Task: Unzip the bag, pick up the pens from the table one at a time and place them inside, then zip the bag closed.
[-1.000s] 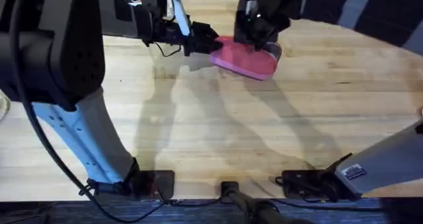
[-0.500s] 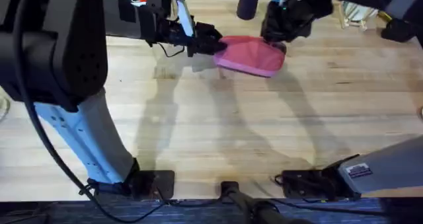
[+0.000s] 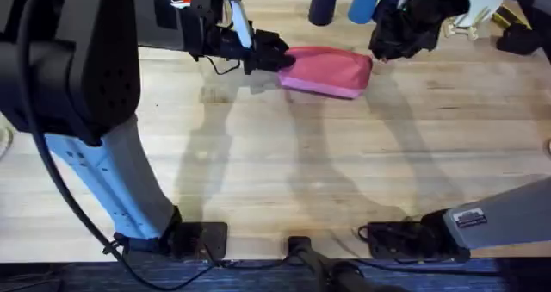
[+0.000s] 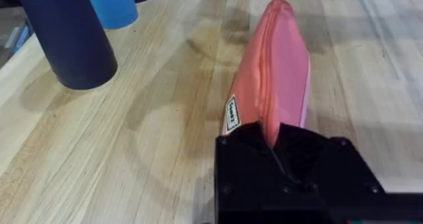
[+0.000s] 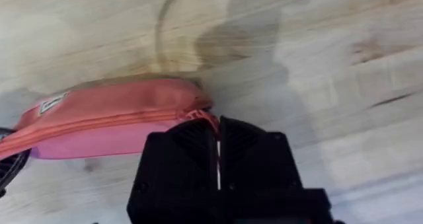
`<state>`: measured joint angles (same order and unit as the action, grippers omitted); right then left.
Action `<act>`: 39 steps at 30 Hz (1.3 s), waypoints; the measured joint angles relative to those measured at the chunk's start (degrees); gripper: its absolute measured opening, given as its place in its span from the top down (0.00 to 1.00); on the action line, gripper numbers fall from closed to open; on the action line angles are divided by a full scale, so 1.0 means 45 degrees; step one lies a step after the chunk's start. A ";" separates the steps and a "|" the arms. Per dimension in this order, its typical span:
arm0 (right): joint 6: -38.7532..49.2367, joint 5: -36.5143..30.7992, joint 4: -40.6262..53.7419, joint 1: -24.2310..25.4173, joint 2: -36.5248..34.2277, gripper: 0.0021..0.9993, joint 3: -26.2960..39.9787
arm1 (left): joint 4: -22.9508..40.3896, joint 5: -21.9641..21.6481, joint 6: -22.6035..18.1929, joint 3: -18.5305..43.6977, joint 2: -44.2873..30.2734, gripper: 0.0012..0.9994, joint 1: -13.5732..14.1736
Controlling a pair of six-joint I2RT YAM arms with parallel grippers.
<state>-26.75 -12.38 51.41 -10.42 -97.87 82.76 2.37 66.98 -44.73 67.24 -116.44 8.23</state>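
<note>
Pink fabric is stretched near the bench's (image 3: pixel 284 171) far edge: the left fingers (image 4: pixel 272 137) are clamped on one end of the bag (image 3: pixel 325 71) to anchor it, while the right fingers (image 5: pixel 218 128), pressed together on the zipper pull (image 5: pixel 206 116), apparently draw the zip along.

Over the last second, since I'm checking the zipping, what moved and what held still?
The right gripper slid from over the bag to just past its right end, apparently drawing the zipper pull it pinches. The bag tilted earlier and now lies flatter along the table. The left gripper stayed clamped on the bag's left end.
</note>
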 joint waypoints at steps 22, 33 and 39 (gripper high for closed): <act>-0.0880 -0.1117 -0.1781 0.1619 0.0424 0.97 -0.4405 | 0.0087 -0.0087 0.0039 0.0000 0.0000 0.96 -0.0160; -0.0807 -0.1303 -0.1695 0.1523 0.1550 0.97 -0.4396 | 0.0087 -0.0092 0.0039 0.0000 0.0000 0.96 -0.0160; 0.0239 -0.1317 -0.1511 0.0670 0.4164 0.85 -0.4045 | 0.0087 -0.0097 0.0039 0.0000 0.0000 0.96 -0.0160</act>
<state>-25.67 -18.31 44.61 -7.41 -79.13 64.56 2.76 66.54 -44.56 67.24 -116.44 7.51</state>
